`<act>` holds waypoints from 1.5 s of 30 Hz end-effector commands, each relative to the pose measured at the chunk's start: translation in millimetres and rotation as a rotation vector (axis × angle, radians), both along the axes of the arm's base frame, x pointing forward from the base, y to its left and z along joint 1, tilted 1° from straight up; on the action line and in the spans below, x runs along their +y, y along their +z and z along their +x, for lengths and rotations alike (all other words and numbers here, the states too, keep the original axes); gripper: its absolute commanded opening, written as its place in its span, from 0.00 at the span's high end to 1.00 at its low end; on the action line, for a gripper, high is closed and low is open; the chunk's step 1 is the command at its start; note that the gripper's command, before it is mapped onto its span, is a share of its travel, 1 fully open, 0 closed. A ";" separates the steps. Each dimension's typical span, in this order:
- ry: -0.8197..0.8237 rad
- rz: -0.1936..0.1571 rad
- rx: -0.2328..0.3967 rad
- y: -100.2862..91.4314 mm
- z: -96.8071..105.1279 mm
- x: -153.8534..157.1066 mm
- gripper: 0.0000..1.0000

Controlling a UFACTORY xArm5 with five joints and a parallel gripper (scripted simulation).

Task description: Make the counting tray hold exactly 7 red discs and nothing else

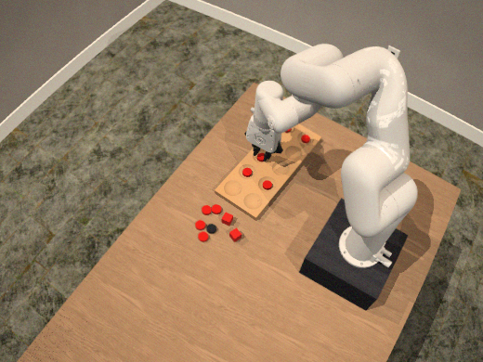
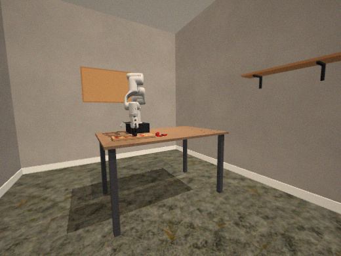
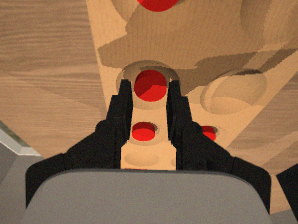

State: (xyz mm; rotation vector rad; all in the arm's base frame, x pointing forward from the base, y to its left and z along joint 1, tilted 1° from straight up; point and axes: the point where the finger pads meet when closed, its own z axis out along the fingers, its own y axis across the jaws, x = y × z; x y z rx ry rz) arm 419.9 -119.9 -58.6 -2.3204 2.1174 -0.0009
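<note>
Wood-grain table (image 1: 163, 288), entries ordered from the top view's near edge outward, placed relative to the counting tray (image 1: 241, 195).

1. Loose pieces, on the table just off the tray's near short end: four red discs (image 1: 206, 210), one black disc (image 1: 212, 228) among them, and two red cubes (image 1: 227, 218). All are apart from the tray.
2. Counting tray, pale wood, flat on the table, two rows of round pockets. The two pockets at its near end are vacant.
3. Seated discs in the next pockets (image 1: 247, 172) and (image 1: 267, 185).
4. Gripper (image 1: 265, 150), low over the tray's middle. The top view mostly hides its fingers; the wrist view shows the black fingers parted narrowly on either side of a red disc (image 3: 150, 86), which lies down in its pocket. The fingers stand just beside the disc and grip nothing.
5. Far-end discs: one in plain sight (image 1: 306, 138), another half-hidden under the wrist (image 1: 288, 130).
6. Black pedestal (image 1: 325, 274), beside the tray's long side, carrying the white arm.

Only the exterior view shows the corkboard (image 2: 101, 85) and the wall shelf (image 2: 288, 67); there the discs are too small to count.
</note>
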 end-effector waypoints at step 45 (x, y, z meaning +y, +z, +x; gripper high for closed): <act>0.000 -0.001 -0.004 94.6 1.5 1.2 0.53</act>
